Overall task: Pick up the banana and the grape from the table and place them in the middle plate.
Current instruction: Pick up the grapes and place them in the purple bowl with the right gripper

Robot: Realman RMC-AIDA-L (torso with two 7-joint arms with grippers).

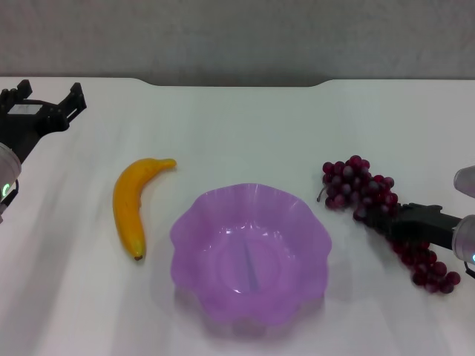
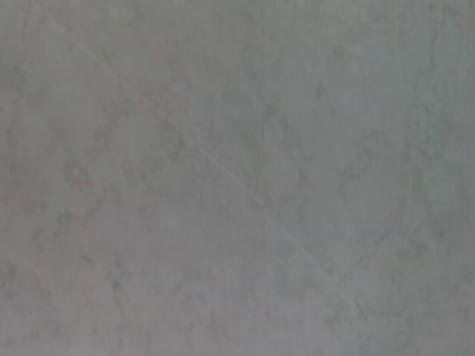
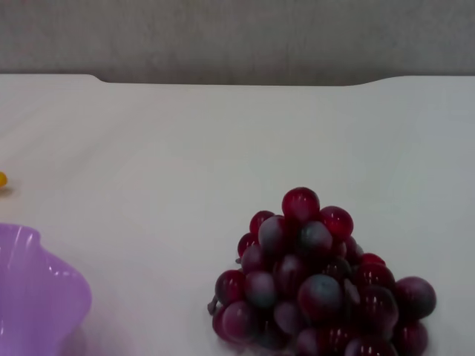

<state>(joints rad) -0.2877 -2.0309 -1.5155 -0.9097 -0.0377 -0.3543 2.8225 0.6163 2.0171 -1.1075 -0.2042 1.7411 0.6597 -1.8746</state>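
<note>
Neither fruit is lying in the plate yet; both placements are outstanding.

The translucent purple scalloped plastic plate [image 1: 250,256] is sitting empty at the near centre of the plain white table [image 1: 245,126].

The curved yellow-orange banana [image 1: 132,205] is lying flat on the table just to the left of the plate, dark tip pointing toward the robot, nothing touching it.

The long bunch of glossy dark red-purple grapes [image 1: 375,211] is resting on the table to the right of the plate, running away toward the near right corner.

The right tool [image 1: 386,215] is reaching in low from the right edge, its dark body lying across the middle of the bunch. Cannot tell whether its jaws are apart or clamped; the fingers are buried among the grapes. The right wrist view is showing the bunch close up, on the table, with the plate rim at one side.

The left tool [image 1: 46,104] is hovering at the far left, well apart from the banana, jaws standing apart and holding nothing.

Judgement: the grape pick is in hand, and the lift, both carries and the whole banana step are remaining.
</note>
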